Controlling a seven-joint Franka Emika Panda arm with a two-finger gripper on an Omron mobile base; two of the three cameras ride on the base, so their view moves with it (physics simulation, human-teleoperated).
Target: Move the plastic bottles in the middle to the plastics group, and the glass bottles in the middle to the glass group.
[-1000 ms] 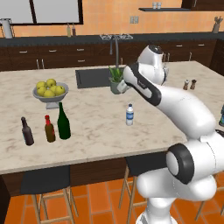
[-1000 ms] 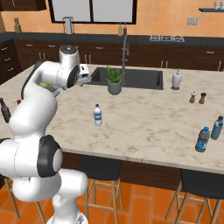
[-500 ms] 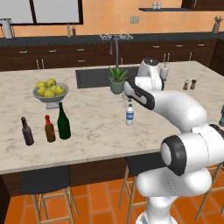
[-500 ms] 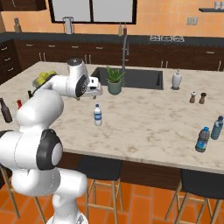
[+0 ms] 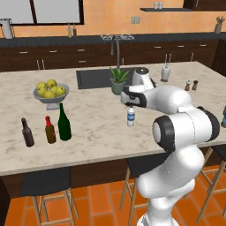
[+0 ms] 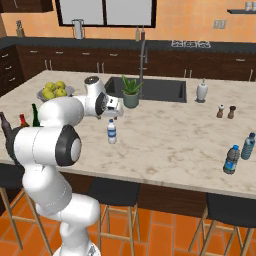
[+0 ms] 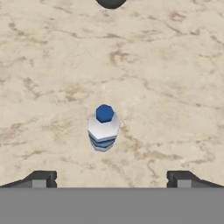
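This was a kitchen. A big stone worktop (image 5: 92, 119) stood in the middle, with a dark sink (image 5: 93, 78) and a tall tap (image 5: 117, 44) set in it. A bowl of yellow-green fruit (image 5: 50, 91) and a small potted plant (image 5: 118, 80) sat on it. Dark cupboards (image 6: 60, 64) ran along the orange wall, stools (image 6: 110, 200) stood below, and the floor had orange tiles (image 5: 95, 205).

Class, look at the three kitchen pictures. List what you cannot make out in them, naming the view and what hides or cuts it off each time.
- Hand, left base view: fingers hidden behind the arm's wrist.
- Small water bottle, hand view: seen from above, so its label is unreadable.
- Green wine bottle, right base view: lower part hidden behind the arm.
- Dark bottle, right base view: partly covered by the arm.
- Dark round object, hand view: cut by the top edge.
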